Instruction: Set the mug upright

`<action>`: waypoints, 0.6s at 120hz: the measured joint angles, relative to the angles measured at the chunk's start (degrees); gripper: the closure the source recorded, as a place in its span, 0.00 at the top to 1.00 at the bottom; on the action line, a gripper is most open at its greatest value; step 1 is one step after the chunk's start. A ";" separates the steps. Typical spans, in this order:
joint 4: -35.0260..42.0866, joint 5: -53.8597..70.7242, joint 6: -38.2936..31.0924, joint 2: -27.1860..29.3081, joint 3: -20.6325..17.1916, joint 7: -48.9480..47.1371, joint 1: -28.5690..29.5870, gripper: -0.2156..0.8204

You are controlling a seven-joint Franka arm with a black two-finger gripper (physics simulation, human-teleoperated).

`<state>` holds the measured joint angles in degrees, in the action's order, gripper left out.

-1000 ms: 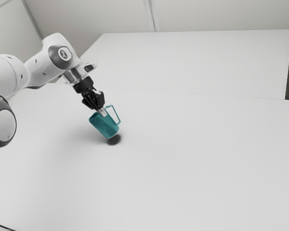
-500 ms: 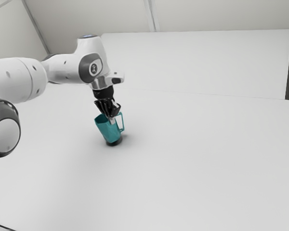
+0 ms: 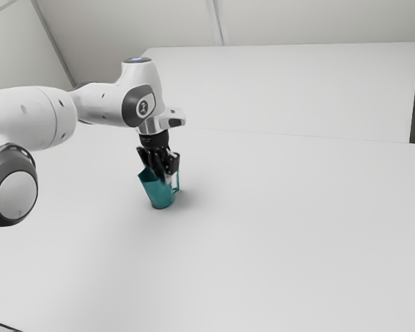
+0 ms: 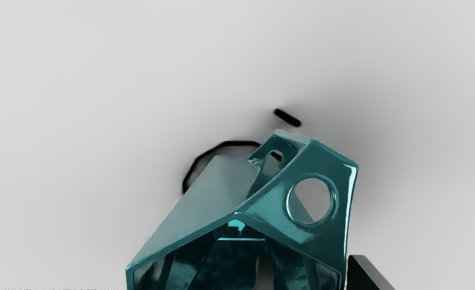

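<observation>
The teal mug (image 3: 159, 192) stands near the table's middle in the exterior view, leaning slightly, its mouth toward that view's left and its handle (image 3: 176, 181) toward its right. Above the rim, the gripper (image 3: 163, 176) points down with its fingers spread. In the wrist view the mug (image 4: 197, 197) has its mouth facing the camera. The gripper (image 4: 312, 274) straddles the mug's wall there, one grey fingertip inside and the other just outside. Whether the whole base rests on the table is hard to see.
The broad white table (image 3: 283, 228) surrounds the mug. Farther back rises a pale panel (image 3: 283, 90). A dark line (image 3: 3, 325) lies at the exterior view's lower left corner.
The mug has turned from a strong tilt above its shadow to nearly upright and come down. My hand has swung to point downward, and its fingers now look spread.
</observation>
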<state>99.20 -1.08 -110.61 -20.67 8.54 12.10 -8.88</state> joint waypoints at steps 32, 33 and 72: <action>-0.26 0.58 0.02 4.08 0.15 -1.96 0.01 0.66; -0.27 0.59 0.03 4.39 0.16 -2.00 0.02 0.66; -7.82 4.86 5.03 13.24 1.37 -3.16 0.98 0.76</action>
<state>91.38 3.78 -105.58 -7.43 9.91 8.95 -7.90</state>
